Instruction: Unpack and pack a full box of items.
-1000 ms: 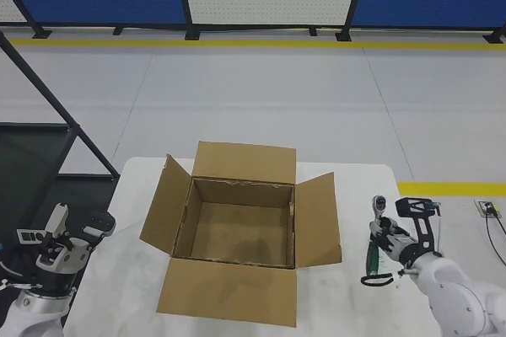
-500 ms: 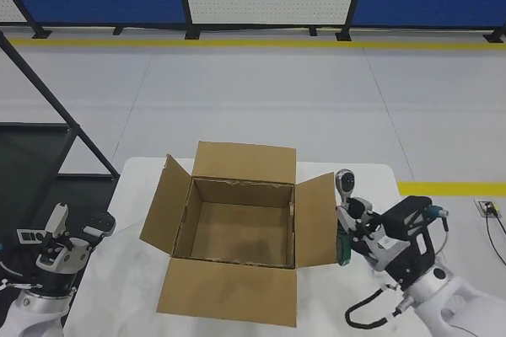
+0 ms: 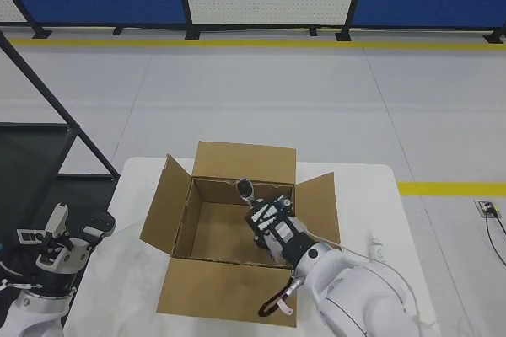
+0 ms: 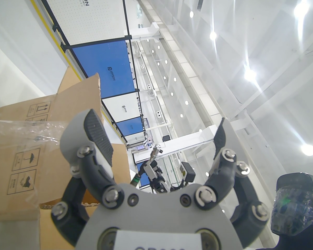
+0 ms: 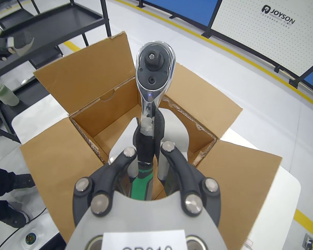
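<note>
Ratchet wrench sits clenched in my right gripper over the open box at frame centre, while my left gripper hangs spread at lower left.

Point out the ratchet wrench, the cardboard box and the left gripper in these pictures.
ratchet wrench [image 5: 155, 68]: right wrist view, on its chrome head.
cardboard box [image 3: 219, 291]: top view, on the near flap.
left gripper [image 4: 159, 120]: left wrist view, midway between its open fingers.

white table, rounded corners, lower centre of frame. open cardboard box mid-table, four flaps spread. small white item right of box.
</note>
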